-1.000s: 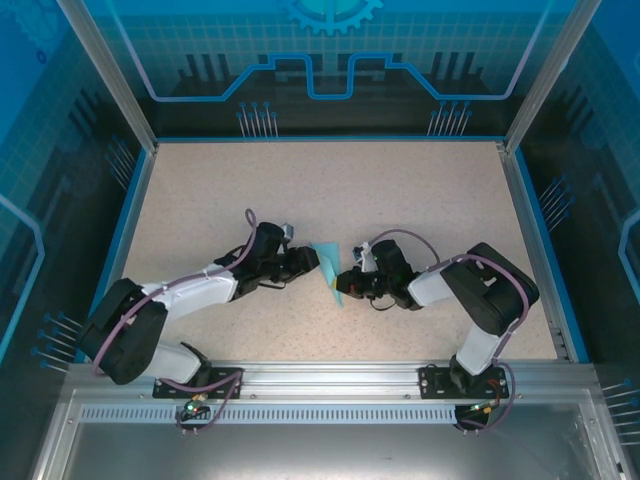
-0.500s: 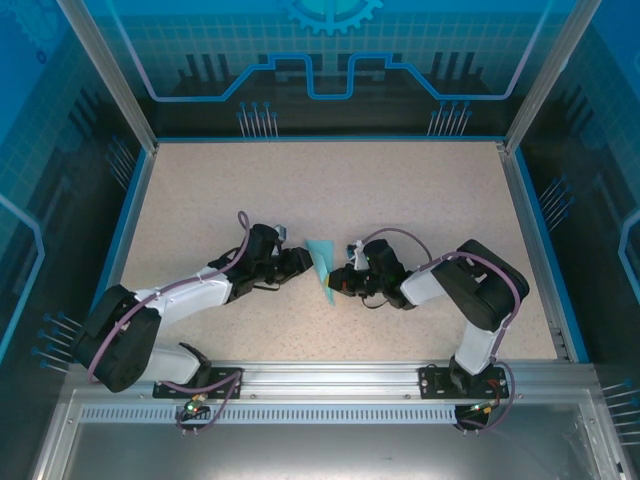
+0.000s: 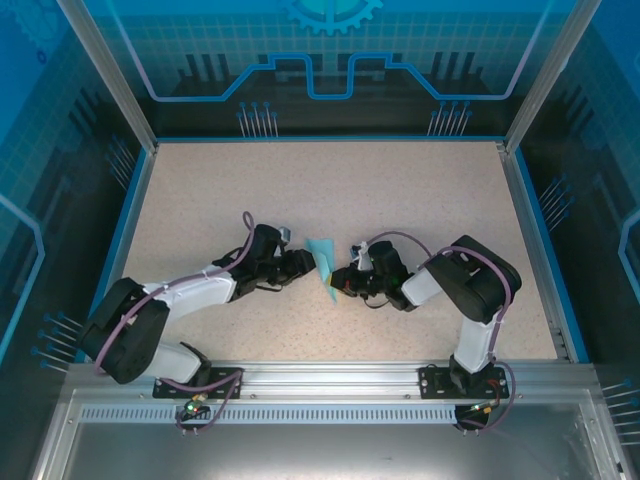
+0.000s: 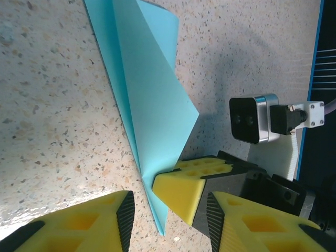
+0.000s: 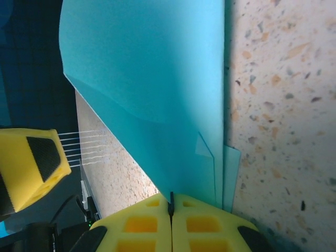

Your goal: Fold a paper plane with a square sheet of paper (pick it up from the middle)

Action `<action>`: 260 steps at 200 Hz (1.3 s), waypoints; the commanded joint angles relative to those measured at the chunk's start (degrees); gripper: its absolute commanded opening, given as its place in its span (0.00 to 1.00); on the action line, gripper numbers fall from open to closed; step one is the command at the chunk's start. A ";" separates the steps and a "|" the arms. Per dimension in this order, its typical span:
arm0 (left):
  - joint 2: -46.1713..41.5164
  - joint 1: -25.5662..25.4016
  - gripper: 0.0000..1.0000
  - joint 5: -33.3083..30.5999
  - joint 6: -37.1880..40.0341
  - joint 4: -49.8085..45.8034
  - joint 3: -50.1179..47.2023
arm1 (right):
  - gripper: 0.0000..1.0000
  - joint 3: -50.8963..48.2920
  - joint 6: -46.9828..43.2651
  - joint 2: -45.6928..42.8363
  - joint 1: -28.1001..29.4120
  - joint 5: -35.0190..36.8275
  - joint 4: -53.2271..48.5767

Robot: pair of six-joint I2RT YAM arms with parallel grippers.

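Observation:
The cyan-blue paper, folded into a narrow pointed paper plane [image 3: 322, 262], sits at the table's middle between both grippers. My right gripper [image 3: 338, 281] is shut on it; in the right wrist view the yellow jaws [image 5: 170, 210] meet on the paper's [image 5: 157, 89] lower edge. In the left wrist view the plane [image 4: 152, 100] runs from a wide flap at the top to a sharp tip at the bottom, with the right gripper's yellow fingertip [image 4: 181, 189] pinching it near the tip. My left gripper [image 4: 168, 212] stands open, one finger on each side of that tip, touching nothing.
Speckled beige table [image 3: 330, 190] with a blue rim and glass walls all round. The right wrist camera [image 4: 252, 118] hangs just right of the paper. One left finger [image 5: 31, 157] is close by at the left of the right wrist view.
The right gripper has carried the paper slightly left and away from the bases, its elbow shifting left. The left gripper has barely moved and stays open.

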 commanded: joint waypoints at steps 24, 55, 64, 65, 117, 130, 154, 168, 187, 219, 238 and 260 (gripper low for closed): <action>2.93 0.31 0.42 4.18 1.52 3.55 1.34 | 0.06 -1.71 2.32 0.57 -1.49 -1.05 2.81; 5.25 0.35 0.40 7.05 -0.26 7.33 2.23 | 0.06 -1.70 2.07 -0.33 -1.92 -1.49 1.96; 6.36 0.29 0.39 8.18 -0.67 8.29 2.84 | 0.06 -1.67 2.07 -0.42 -1.89 -1.75 2.04; 6.52 0.29 0.39 8.26 -0.68 8.40 2.91 | 0.06 -1.64 2.07 -0.42 -1.94 -1.75 2.04; 12.87 0.33 0.39 10.67 -0.99 12.41 6.52 | 0.06 -1.87 1.48 -0.96 -1.98 -1.94 1.46; 14.25 0.30 0.39 10.93 -1.15 13.60 7.09 | 0.07 -1.83 0.95 -1.36 -2.02 -2.09 0.75; 16.77 0.30 0.39 11.25 -1.12 14.32 8.40 | 0.07 -1.70 -0.35 -2.52 -1.97 -1.76 -1.40; 17.98 0.29 0.38 11.25 -1.11 14.47 9.02 | 0.09 -1.49 -1.10 -3.22 -1.99 -1.75 -2.36; 18.94 0.30 0.38 10.82 -1.20 14.72 9.35 | 0.11 -1.39 -2.33 -4.39 -1.91 -1.42 -4.21; 20.10 0.33 0.38 9.92 -1.51 14.51 9.76 | 0.17 -0.26 -6.21 -7.19 -1.17 0.85 -10.85; 20.46 0.29 0.38 9.81 -1.88 14.83 9.78 | 0.21 0.43 -8.51 -8.83 -0.34 2.44 -14.26; 20.57 0.30 0.37 9.71 -2.15 14.84 9.68 | 0.23 2.26 -11.34 -9.65 0.50 3.79 -19.41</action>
